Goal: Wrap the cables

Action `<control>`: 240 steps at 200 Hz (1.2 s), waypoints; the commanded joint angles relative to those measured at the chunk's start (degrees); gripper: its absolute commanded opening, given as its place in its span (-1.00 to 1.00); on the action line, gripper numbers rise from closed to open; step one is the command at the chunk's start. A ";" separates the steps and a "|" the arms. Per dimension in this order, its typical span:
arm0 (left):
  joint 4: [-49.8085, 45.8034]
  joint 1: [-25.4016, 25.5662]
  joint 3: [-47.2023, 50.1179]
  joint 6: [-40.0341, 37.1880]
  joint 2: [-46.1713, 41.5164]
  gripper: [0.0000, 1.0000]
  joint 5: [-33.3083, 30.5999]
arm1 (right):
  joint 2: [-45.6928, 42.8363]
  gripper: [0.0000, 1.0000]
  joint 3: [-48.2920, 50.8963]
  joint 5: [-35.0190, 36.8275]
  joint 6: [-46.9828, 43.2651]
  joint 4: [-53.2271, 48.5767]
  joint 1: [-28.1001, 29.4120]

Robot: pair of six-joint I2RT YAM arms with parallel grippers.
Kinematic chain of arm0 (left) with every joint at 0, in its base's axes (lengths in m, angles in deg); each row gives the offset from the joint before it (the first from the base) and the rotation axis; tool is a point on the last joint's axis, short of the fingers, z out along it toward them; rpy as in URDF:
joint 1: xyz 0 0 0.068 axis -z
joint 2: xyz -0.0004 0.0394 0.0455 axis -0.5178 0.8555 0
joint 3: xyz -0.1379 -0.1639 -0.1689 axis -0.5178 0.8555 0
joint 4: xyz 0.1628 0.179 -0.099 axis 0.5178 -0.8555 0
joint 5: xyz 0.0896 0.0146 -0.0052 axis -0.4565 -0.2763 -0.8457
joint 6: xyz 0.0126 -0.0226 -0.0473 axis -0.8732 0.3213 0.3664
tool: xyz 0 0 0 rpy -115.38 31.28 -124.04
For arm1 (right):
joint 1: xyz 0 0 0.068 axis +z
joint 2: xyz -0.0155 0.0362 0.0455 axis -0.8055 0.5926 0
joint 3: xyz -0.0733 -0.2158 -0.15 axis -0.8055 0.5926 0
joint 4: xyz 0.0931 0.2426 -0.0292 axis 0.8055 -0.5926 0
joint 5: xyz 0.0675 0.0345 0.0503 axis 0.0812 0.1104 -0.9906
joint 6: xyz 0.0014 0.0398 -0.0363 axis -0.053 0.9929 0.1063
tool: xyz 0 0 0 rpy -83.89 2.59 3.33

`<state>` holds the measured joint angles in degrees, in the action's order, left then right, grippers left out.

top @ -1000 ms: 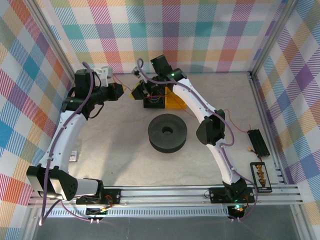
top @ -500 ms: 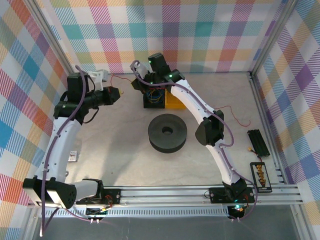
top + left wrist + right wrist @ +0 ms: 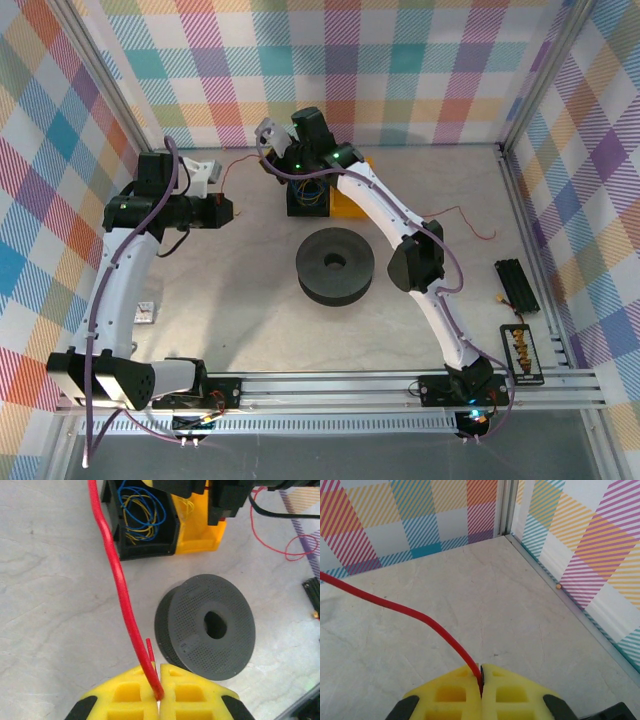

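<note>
The spool (image 3: 335,265) sits mid-table, with the box (image 3: 308,200) behind it toward the far edge. My left claw (image 3: 159,675) hangs left of the box, and my right claw (image 3: 481,672) is at its far-left corner. The wire (image 3: 119,580) runs between them. A holder (image 3: 517,283) and a tray (image 3: 522,355) lie by the right edge.

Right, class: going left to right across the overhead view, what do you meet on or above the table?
In order: small white tag → left fingers, pinching the red wire → black spool → black ribbed block.
</note>
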<state>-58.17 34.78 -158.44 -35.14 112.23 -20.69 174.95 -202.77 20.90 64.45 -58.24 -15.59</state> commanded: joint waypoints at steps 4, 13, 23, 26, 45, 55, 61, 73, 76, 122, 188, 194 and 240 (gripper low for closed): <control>1.37 -0.39 4.68 2.37 -4.59 -0.45 -2.41 | -0.68 -1.00 -0.09 0.63 0.19 1.68 -1.19; 3.90 -0.43 8.21 3.05 -6.12 -0.12 -0.93 | -1.21 -1.00 -0.13 -0.03 0.50 1.68 -0.96; 6.36 -0.43 12.21 4.35 -8.05 0.21 -0.25 | -1.74 -1.00 -0.17 0.04 0.43 1.91 -0.58; 7.07 -0.41 13.35 4.66 -8.74 0.28 0.08 | -1.84 -1.00 -0.18 0.05 0.34 1.88 -0.52; 11.28 -0.41 19.52 7.51 -13.53 0.64 2.64 | -2.17 -1.00 -0.35 0.76 -0.23 1.67 -0.35; 12.42 -0.36 21.80 8.82 -14.76 0.68 4.68 | -2.18 -1.00 -0.44 1.65 -0.50 1.37 -0.32; 13.21 -0.33 23.06 9.90 -14.78 0.68 5.94 | -2.24 -1.00 -0.52 2.07 -0.66 1.39 -0.36; 15.35 0.19 25.88 12.19 -13.86 0.68 7.21 | -2.26 -1.00 -0.51 2.24 -0.63 1.30 -0.36; 16.10 0.45 26.59 12.82 -13.39 0.68 7.26 | -2.26 -1.00 -0.59 2.20 -0.55 1.37 -0.36; 30.41 9.00 33.05 21.55 -4.56 0.98 6.85 | -2.76 -1.00 -0.72 1.98 0.82 0.79 -0.35; 48.75 18.69 35.09 27.47 13.07 0.99 5.93 | -3.14 -1.00 -0.62 2.60 0.46 -0.74 -0.27; 50.77 19.28 35.23 28.28 14.49 0.99 6.15 | -3.14 -1.00 -0.62 2.60 0.47 -0.69 -0.35; 63.46 21.83 36.35 33.73 22.35 0.95 8.80 | -2.96 -1.00 -0.53 2.73 0.12 -1.23 -0.35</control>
<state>-4.93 55.61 -123.30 -5.39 132.75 -14.08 174.93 -202.77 23.71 64.97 -59.27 -16.14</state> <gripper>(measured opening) 0.994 0.054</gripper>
